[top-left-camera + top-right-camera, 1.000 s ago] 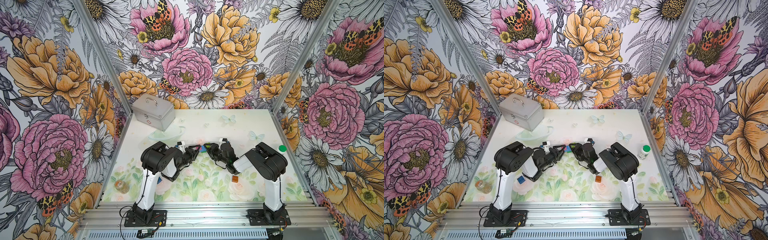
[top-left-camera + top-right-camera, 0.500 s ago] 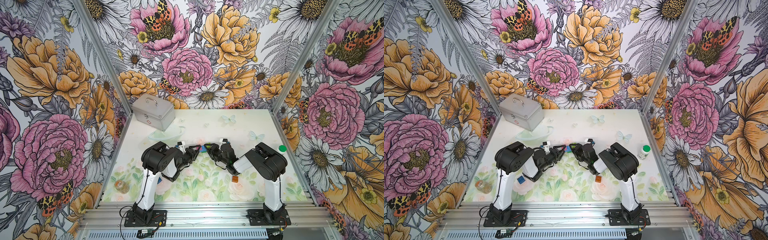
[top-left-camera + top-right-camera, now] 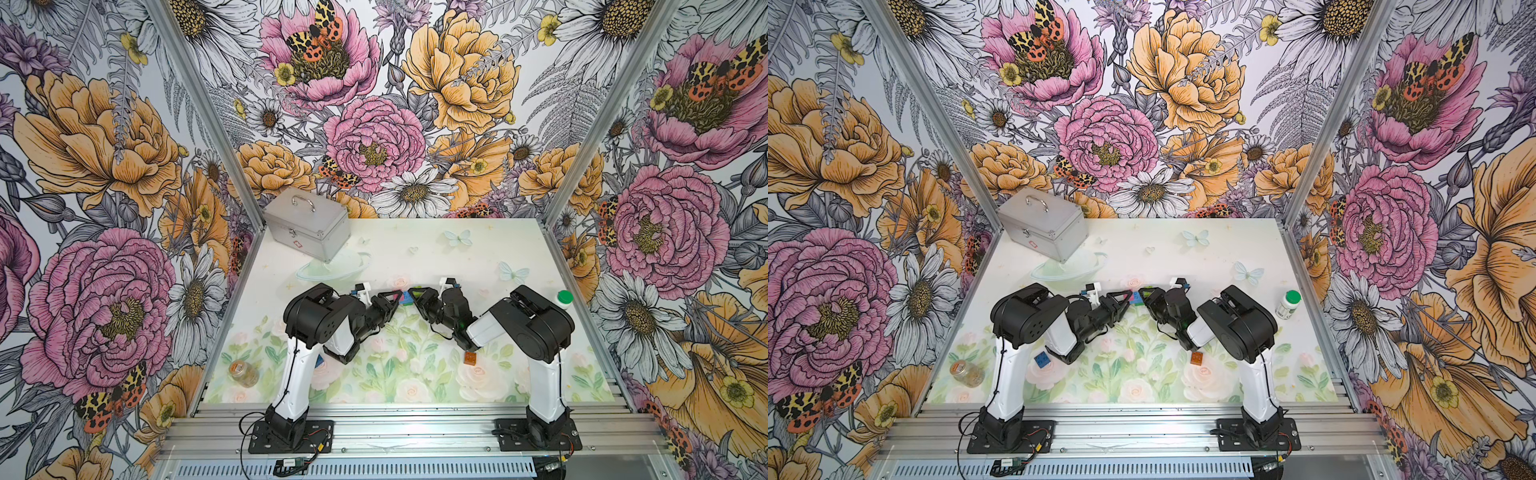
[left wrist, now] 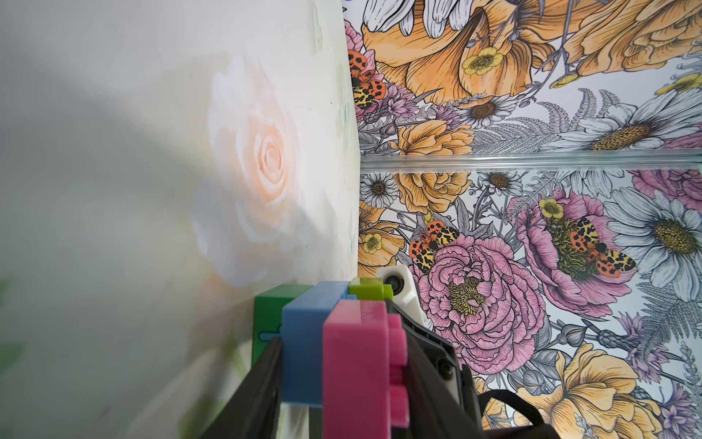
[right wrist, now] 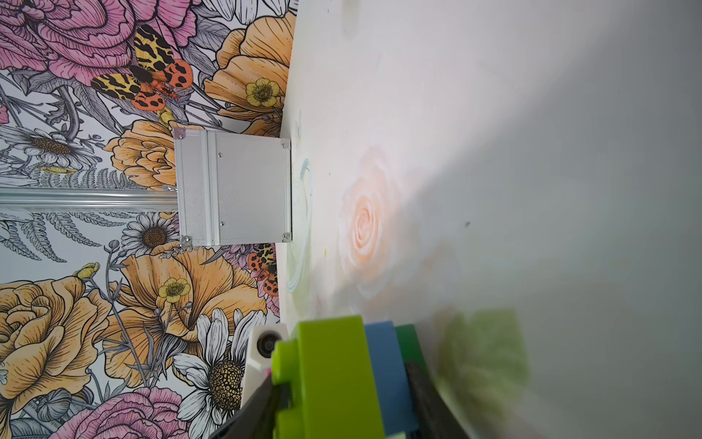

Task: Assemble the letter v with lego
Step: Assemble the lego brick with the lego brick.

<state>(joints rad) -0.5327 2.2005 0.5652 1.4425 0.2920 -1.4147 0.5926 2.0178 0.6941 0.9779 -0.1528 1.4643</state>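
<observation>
Nearest us, the arm bases are bolted to an aluminium rail (image 3: 415,424) along the front of the tabletop (image 3: 478,249). Just past it, by the left edge, is a small clear jar (image 3: 244,372) with brownish contents we cannot identify, and we can read no writing on it. A dark blue brick (image 3: 1042,359) lies beside the left arm's white link. In a top view that link hides part of it. An orange brick (image 3: 470,357) lies loose, close under the right forearm.

At mid-tabletop the two arms lean in toward each other. The left fingers (image 3: 394,298) are clenched on the joined bricks (image 3: 406,297) from one side, and the right fingers (image 3: 419,297) grasp the same cluster from the other side, so little of it shows from above. The left wrist view shows the pink brick (image 4: 357,365) and light-blue bar (image 4: 304,342) pinched between black fingers, with the lime brick (image 4: 366,287) and dark green brick (image 4: 267,315) beyond. The green brick faces the tabletop, but we cannot tell whether it touches.

Farther back, at the right edge, a white bottle (image 3: 563,299) with a green cap stands upright, its label too small to read. In the far left corner a silver case (image 3: 307,224) sits shut with its handle on top. The small red mark on its front is unreadable.
</observation>
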